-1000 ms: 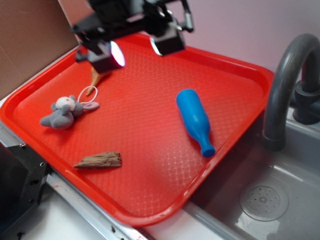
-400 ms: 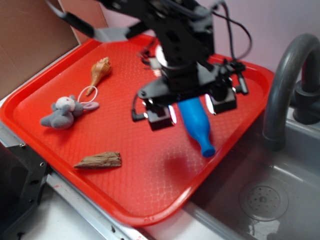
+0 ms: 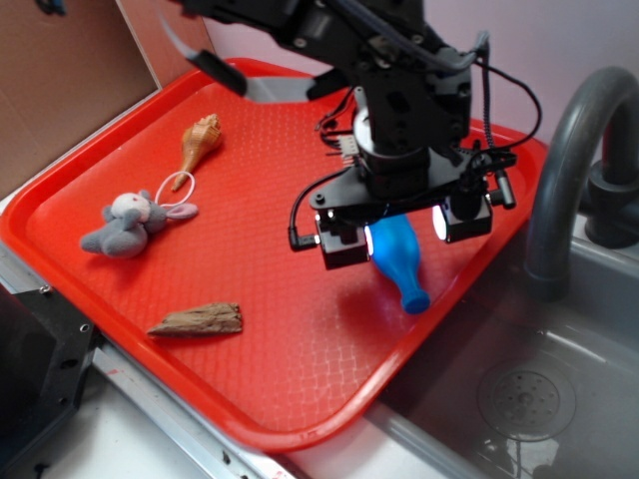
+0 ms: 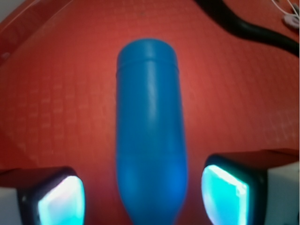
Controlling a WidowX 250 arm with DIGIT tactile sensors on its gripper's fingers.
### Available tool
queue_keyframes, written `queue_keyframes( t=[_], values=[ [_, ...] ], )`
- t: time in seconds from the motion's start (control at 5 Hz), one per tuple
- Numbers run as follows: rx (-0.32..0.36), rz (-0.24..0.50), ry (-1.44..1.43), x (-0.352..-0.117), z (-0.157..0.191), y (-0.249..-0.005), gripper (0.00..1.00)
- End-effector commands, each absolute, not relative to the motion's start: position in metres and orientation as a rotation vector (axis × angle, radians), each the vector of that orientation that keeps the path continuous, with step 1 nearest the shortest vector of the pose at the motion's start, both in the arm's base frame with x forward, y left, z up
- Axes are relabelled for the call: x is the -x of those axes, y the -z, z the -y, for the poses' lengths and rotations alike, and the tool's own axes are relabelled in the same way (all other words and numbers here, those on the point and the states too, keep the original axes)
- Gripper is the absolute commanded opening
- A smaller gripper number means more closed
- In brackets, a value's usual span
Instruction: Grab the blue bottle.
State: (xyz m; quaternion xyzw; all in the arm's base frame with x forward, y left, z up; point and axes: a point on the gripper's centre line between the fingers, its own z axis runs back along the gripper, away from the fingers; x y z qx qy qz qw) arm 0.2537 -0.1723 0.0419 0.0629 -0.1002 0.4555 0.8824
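1. Start at the left of the red tray (image 3: 120, 289): a seashell (image 3: 199, 140), a small grey plush mouse (image 3: 128, 224) and a brown wedge-shaped piece (image 3: 200, 320) lie there, all well apart from your tool. None of them bears on this grab.

2. Move to the centre-right of the tray, where your gripper (image 3: 404, 232) hangs over the blue bottle (image 3: 397, 256). Its jaws are spread wide and hold nothing; the two lit pads stand one on each side of the bottle's body.

3. In the wrist view the blue bottle (image 4: 151, 126) lies on its side, its long axis running straight between the pads (image 4: 222, 190), and there is red tray floor showing in the gap on each side. So the closing line crosses the bottle's width, which is what you want.

4. The narrow neck points toward the tray's near-right edge, by the sink (image 3: 559, 399); the wide body is under the tool.

5. My read: you are centred and squared up. What I cannot tell is whether the pads are low enough to meet the body's widest part, so check height before closing.
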Motion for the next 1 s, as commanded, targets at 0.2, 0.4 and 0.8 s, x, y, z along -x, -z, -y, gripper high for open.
queue_keyframes(
  t=[0.2, 0.4, 0.8],
  values=[
    [-0.128, 0.173, -0.965, -0.279, 0.14, -0.024, 1.0],
    [-0.143, 0.152, -0.939, -0.279, 0.139, -0.014, 0.73],
    [-0.069, 0.162, -0.936, -0.274, 0.128, -0.054, 0.0]
  ],
)
